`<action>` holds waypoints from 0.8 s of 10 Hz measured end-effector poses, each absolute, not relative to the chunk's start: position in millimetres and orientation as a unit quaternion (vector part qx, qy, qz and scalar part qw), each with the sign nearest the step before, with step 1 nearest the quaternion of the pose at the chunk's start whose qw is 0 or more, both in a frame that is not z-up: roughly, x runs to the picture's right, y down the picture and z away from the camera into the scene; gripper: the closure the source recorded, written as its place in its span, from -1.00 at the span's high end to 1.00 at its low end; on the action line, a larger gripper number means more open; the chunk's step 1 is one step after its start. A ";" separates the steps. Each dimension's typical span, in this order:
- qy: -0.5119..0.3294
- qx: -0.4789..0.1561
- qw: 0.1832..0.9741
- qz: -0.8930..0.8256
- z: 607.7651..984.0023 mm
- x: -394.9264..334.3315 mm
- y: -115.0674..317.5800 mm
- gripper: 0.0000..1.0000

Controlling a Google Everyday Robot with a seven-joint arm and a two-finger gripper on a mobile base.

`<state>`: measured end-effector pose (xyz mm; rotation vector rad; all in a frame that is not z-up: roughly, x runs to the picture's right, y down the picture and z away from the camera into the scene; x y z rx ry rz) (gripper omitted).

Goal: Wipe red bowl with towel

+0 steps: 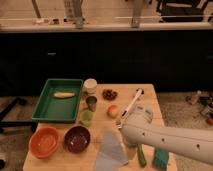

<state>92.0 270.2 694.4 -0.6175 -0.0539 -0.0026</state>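
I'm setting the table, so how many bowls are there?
2. The red bowl is at the table's front-left corner; the maroon bowl sits just right of it. The gripper hides behind the white arm, which may cover more.
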 end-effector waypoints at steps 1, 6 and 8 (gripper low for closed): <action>-0.032 -0.308 0.951 0.017 695.7 81.2 276.2 0.60; -0.047 -0.327 0.940 0.088 711.2 26.3 301.9 0.60; -0.050 -0.340 0.935 0.090 722.7 4.8 315.6 0.60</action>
